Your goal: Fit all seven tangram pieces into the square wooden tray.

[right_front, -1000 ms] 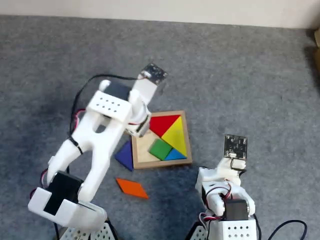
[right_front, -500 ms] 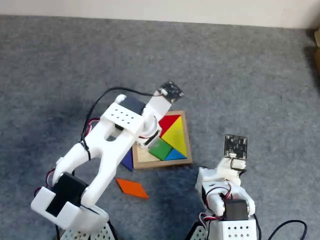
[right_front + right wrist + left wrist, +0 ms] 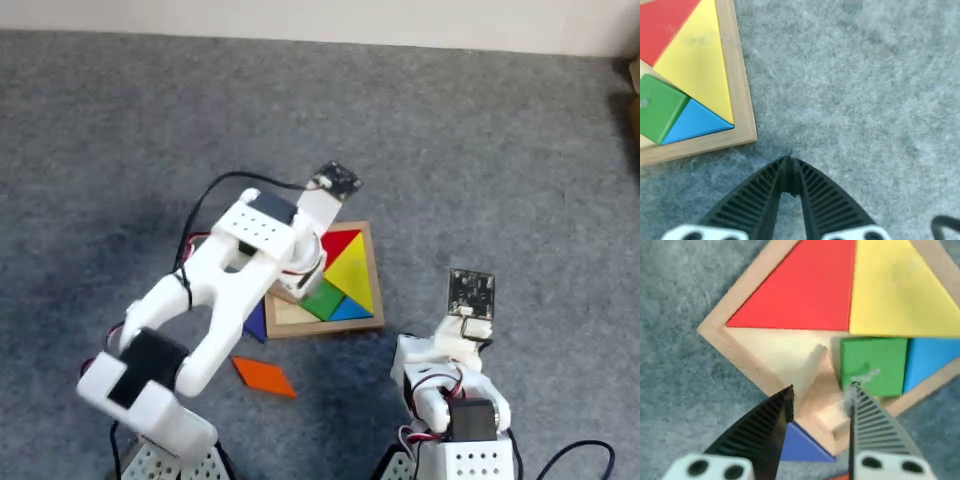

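The left end effector hangs spread apart over a wood-coloured triangle in the corner of the tray, which sits mid-worktop holding five pieces. The right end effector is pinched together beside the tray.

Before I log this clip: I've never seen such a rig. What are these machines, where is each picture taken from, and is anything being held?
The machines are two small robot arms, left and right, on a grey carpet. One picture looks down from overhead; the other two come from a camera on each wrist. The left gripper hangs open over the square wooden tray, gripping nothing. The right gripper is shut above the carpet. In the tray: red triangle, yellow triangle, green square, light blue triangle, wood-coloured triangle. Outside it lie a dark blue triangle and an orange parallelogram.
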